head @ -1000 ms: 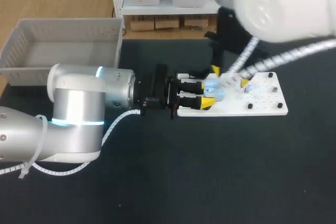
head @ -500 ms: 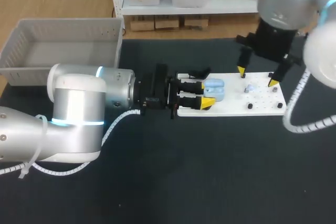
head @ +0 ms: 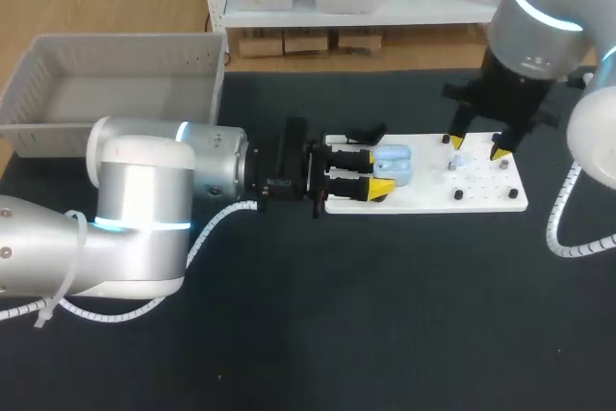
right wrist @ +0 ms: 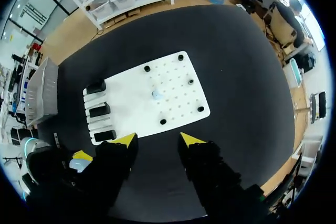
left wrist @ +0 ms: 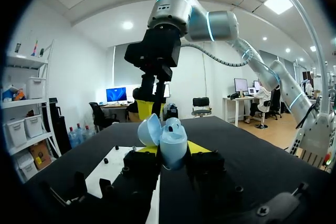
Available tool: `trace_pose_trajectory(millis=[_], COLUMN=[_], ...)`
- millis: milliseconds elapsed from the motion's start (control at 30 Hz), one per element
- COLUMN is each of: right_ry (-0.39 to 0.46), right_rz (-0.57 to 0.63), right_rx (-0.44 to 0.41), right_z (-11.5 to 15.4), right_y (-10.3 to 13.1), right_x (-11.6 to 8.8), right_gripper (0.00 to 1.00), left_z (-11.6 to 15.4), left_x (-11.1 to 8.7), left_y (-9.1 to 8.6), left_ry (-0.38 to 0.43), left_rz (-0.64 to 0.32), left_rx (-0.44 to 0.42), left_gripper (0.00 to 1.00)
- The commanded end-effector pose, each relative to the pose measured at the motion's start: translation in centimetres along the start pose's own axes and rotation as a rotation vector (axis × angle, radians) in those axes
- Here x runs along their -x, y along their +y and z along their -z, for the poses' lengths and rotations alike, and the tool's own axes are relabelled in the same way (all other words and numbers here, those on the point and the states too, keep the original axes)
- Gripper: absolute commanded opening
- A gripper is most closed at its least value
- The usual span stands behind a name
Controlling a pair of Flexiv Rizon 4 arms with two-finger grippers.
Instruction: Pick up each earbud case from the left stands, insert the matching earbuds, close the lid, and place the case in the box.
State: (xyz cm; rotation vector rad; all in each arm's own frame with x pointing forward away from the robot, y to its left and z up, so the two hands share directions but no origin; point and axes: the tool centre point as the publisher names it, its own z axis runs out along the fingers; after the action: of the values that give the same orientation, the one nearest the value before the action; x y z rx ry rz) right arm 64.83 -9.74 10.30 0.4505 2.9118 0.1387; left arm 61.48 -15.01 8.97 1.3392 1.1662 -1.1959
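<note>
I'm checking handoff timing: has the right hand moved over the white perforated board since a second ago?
Yes. The right hand moved away from the open pale blue earbud case, towards the white perforated board's right end.

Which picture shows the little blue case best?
The left wrist view: the blue case sits open, close up, held in the left gripper. The head view shows it small, from above. The right wrist view shows only a sliver of it beside that gripper.

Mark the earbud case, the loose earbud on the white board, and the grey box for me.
earbud case (left wrist: 173, 148), left wrist view, on the front of its larger shell.
loose earbud (right wrist: 157, 94), right wrist view, on its middle.
grey box (head: 125, 41), head view, on its far rim.
</note>
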Motion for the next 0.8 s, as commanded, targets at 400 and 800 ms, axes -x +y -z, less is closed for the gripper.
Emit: trace_pose_trajectory(millis=[400,800], right_ry=[0.034,0.049], right_rz=[0.094,0.111], right_rx=[0.000,0.013], right_z=[-5.5,-7.5], right_y=[0.8,0.2], right_x=[1.3,2.8], right_gripper=[0.53,0.47], left_z=[0.0,0.0], left_x=[-0.1,-0.1], left_y=[-0.2,-0.2], left_ry=[-0.002,-0.002], left_rz=[-0.003,-0.003], left_rx=[0.008,0.008], left_gripper=[0.00,0.00])
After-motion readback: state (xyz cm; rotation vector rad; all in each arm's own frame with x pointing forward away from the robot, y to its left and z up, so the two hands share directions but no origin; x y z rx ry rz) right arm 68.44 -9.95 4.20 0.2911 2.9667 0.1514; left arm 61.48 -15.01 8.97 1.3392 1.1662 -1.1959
